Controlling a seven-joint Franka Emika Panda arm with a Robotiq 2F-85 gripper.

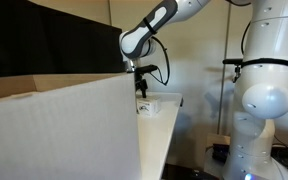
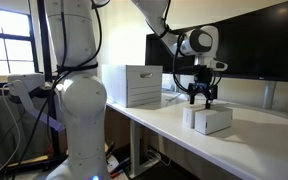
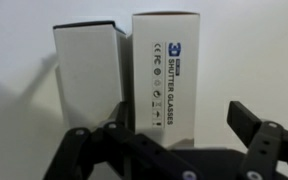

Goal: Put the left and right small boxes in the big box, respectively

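Observation:
Two small white boxes stand side by side on the white table. In the wrist view the left small box (image 3: pixel 87 75) has a plain face and the right small box (image 3: pixel 167 65) shows dark "shutter glasses" print. They show together in an exterior view (image 2: pixel 209 120) and at the table's far end (image 1: pixel 154 103). My gripper (image 3: pixel 162 128) is open and empty, just above them, its fingers straddling the printed box (image 2: pixel 202 97) (image 1: pixel 141 86). The big box (image 2: pixel 132 85) with pale walls stands farther along the table, and it fills the foreground in an exterior view (image 1: pixel 64 130).
The white table (image 2: pixel 264 140) runs along a wall with a dark screen (image 2: pixel 244 40) behind the boxes. My own white robot body (image 1: pixel 264 90) (image 2: pixel 74 100) stands beside the table's edge.

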